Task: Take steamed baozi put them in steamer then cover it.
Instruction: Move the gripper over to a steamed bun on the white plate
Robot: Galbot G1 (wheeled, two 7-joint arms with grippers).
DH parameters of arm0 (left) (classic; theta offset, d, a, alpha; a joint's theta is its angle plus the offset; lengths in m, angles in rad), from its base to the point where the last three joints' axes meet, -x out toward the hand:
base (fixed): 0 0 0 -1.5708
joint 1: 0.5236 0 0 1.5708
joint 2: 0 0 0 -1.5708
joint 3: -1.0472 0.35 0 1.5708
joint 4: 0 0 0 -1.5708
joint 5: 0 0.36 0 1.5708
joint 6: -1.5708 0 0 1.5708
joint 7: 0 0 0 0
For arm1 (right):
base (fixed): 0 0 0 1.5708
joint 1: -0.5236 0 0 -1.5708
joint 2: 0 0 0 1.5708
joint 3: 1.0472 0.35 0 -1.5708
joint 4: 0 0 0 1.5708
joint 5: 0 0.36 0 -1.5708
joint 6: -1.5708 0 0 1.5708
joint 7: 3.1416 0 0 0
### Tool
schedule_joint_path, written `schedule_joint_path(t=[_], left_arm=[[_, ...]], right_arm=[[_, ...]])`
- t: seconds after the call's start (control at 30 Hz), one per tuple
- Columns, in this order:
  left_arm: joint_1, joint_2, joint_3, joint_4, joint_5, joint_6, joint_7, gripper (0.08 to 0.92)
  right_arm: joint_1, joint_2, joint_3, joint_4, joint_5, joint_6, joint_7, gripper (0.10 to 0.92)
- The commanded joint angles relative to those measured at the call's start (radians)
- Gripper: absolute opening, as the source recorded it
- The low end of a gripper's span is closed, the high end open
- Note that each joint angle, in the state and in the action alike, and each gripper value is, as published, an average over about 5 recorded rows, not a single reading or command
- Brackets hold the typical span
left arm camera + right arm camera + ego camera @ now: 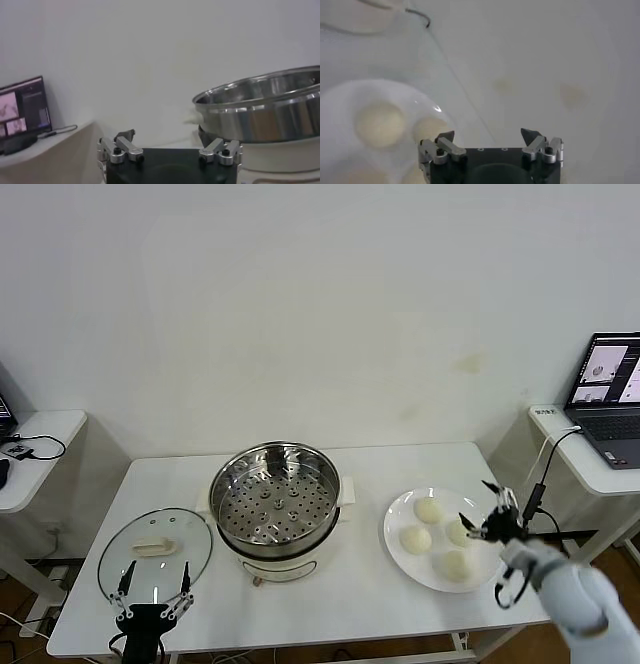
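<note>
Four cream-white baozi [428,510] lie on a white plate [400,559] at the table's right. My right gripper [476,502] hovers open and empty over the plate's right edge, beside the nearest bun [458,531]. In the right wrist view all four buns [380,124] show, two only partly, on the plate [345,95], off to one side of the open gripper [489,134]. The steel steamer [275,499] stands uncovered and empty at the centre. The glass cover [155,549] lies flat to its left. My left gripper [158,568] is open at the cover's front edge; its wrist view shows the gripper [172,140] and the steamer [265,107].
A laptop [610,399] sits on a side table at the right, with a cable hanging close to my right arm. Another small table [35,449] stands at the left. The white wall is behind the table.
</note>
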Motion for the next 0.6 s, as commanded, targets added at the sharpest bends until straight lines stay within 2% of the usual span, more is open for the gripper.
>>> schedule_joint_path(t=[0.03,0.27,0.6], left_arm=[[-0.003,0.005,-0.004,-0.013,0.039,-0.002,0.002,0.823],[-0.010,0.012,-0.020,-0.017,0.034,-0.002,0.002,0.823],[-0.016,0.014,-0.043,-0.012,0.024,-0.004,0.002,0.823]], right_arm=[[0.532,-0.237,-0.454,-0.213,0.093,-0.034,-0.353,0.823],[0.833,-0.198,-0.822,-0.386,0.149,0.030,-0.489,0.823],[0.915,-0.030,-0.982,-0.522,0.089,0.050,-0.491,0.823]])
